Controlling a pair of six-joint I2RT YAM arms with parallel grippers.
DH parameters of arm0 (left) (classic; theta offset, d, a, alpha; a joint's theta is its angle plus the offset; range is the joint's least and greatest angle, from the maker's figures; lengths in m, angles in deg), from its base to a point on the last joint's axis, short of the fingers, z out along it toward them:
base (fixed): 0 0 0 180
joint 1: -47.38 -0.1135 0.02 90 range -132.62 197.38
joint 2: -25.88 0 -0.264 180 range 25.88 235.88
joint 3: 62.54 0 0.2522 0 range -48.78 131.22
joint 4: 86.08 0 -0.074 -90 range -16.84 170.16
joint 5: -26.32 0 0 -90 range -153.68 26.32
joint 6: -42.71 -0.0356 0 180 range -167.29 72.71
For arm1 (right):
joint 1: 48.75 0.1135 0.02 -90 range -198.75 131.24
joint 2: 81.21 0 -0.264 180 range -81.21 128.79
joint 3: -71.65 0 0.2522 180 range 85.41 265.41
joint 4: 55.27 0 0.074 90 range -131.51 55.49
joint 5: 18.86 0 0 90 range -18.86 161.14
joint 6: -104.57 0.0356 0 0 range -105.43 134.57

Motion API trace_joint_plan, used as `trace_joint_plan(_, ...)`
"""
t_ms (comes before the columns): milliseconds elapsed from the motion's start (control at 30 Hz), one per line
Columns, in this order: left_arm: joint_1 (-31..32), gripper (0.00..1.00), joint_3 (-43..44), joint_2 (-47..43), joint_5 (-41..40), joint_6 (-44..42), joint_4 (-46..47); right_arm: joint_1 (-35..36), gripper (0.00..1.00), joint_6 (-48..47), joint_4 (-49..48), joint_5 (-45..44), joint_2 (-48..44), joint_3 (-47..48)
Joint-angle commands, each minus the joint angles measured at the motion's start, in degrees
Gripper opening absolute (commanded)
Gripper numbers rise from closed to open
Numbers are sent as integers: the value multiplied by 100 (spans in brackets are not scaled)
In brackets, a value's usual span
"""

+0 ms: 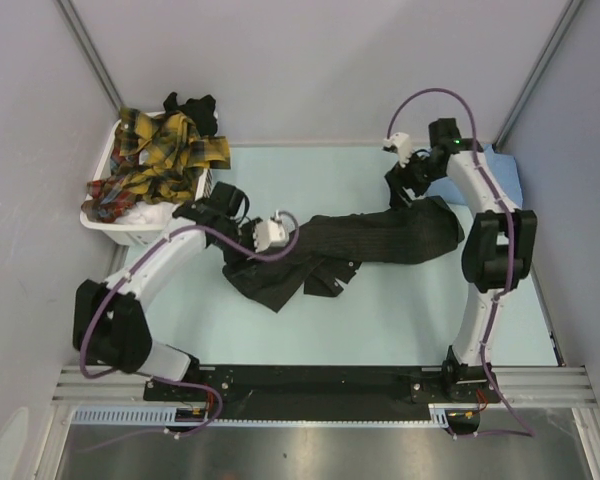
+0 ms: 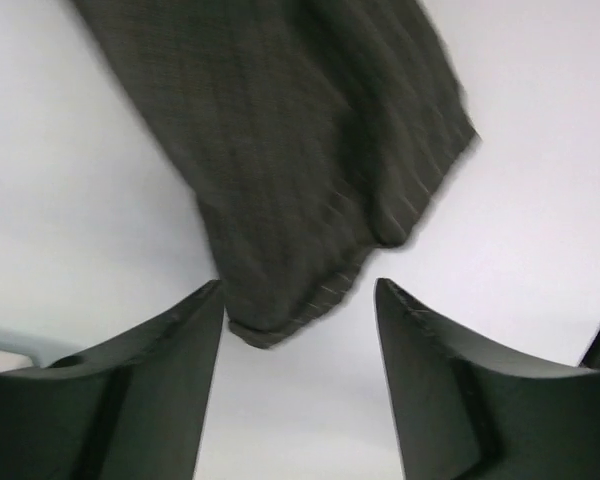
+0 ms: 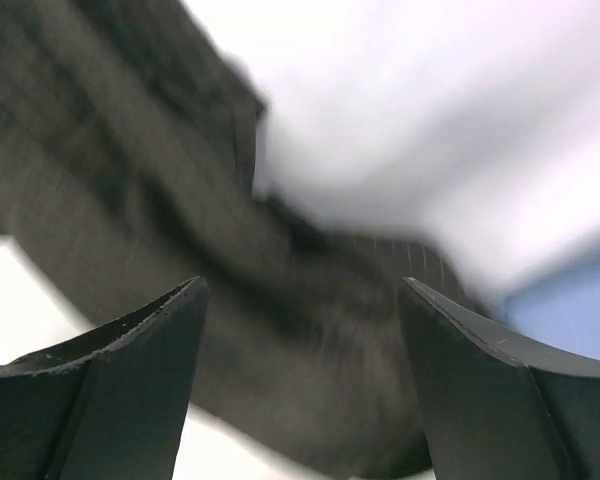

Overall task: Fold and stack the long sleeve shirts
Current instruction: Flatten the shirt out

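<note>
The charcoal pinstriped shirt [image 1: 370, 240] lies crumpled in a long band across the middle of the table. My left gripper [image 1: 292, 238] is open at its left part; in the left wrist view [image 2: 298, 290] a hem corner of the shirt [image 2: 290, 180] hangs just ahead of the open fingers. My right gripper [image 1: 400, 190] is open over the shirt's far right end; in the right wrist view [image 3: 300, 285] the dark cloth [image 3: 280, 330] fills the space beyond the fingers. A light blue shirt [image 1: 508, 172] lies at the far right. Yellow-red plaid shirts [image 1: 155, 160] fill the basket.
The white laundry basket [image 1: 130, 232] stands at the far left corner, with a black garment [image 1: 195, 108] draped on its back rim. Grey walls close the table on three sides. The pale table top [image 1: 380, 320] shows in front of the shirt.
</note>
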Motion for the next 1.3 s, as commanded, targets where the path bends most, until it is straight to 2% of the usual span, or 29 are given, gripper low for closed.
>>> trace_joint_plan(0,-424,70,1077,939,543,1706,517,169,82,225,-657,31,597,499)
trace_joint_plan(100,-468,72,1245,1457,693,2008,501,266,79,49,-385,13,975,763)
trace_joint_plan(233,-468,71,1210,1889,1237,1965,80,275,74,-232,-183,-4,1186,597)
trace_joint_plan(333,-468,70,1184,2161,1703,1903,-193,275,69,-346,-59,-13,1266,395)
trace_joint_plan(367,-468,67,1166,2240,1817,1894,-238,275,63,-373,-33,-13,1274,316)
trace_joint_plan(433,-477,54,1192,2451,1705,1938,-195,292,54,-391,-15,-57,1301,298)
trace_joint_plan(467,-477,32,1306,2513,1573,1964,-177,292,36,-382,-15,-101,1318,315)
trace_joint_plan(500,-503,22,1411,2557,1337,2017,-159,284,24,-356,-24,-136,1362,455)
trace_joint_plan(533,-529,14,1543,2575,1230,2061,-89,292,5,-234,-7,-180,1389,578)
trace_joint_plan(567,-643,3,1883,2566,1142,2113,-71,275,0,-198,98,-224,1406,727)
trace_joint_plan(600,-714,0,2087,2532,1028,2244,-45,240,0,-136,151,-198,1380,1042)
trace_joint_plan(767,-829,0,3230,2137,676,2202,-115,-199,0,609,214,354,872,1721)
trace_joint_plan(867,-750,0,3267,1671,491,1965,-132,-445,0,839,117,583,362,1661)
trace_joint_plan(933,-610,0,2996,1109,439,1501,-133,-533,0,866,369,742,-93,1520)
trace_joint_plan(1033,-285,0,1882,178,333,640,-299,-622,0,437,913,1050,-753,679)
trace_joint_plan(1100,-91,2,670,-305,132,-2,-448,-499,0,-333,1231,1033,-1640,-699)
trace_joint_plan(1133,58,7,-196,-708,-35,-143,-493,-429,0,-642,1433,780,-1957,-1235)
trace_joint_plan(1167,59,31,-570,-869,-236,-293,-449,-324,0,-898,1513,604,-2604,-2371)
trace_joint_plan(1200,16,43,-913,-1027,-317,-312,-388,-97,0,-1161,1645,411,-2854,-2827)
trace_joint_plan(1233,-150,53,-1317,-1281,-335,-329,-283,-25,0,-1921,2003,78,-3109,-3292)
trace_joint_plan(1267,-213,65,-1373,-1379,-231,-329,-291,2,11,-2111,2111,-65,-3442,-3619)
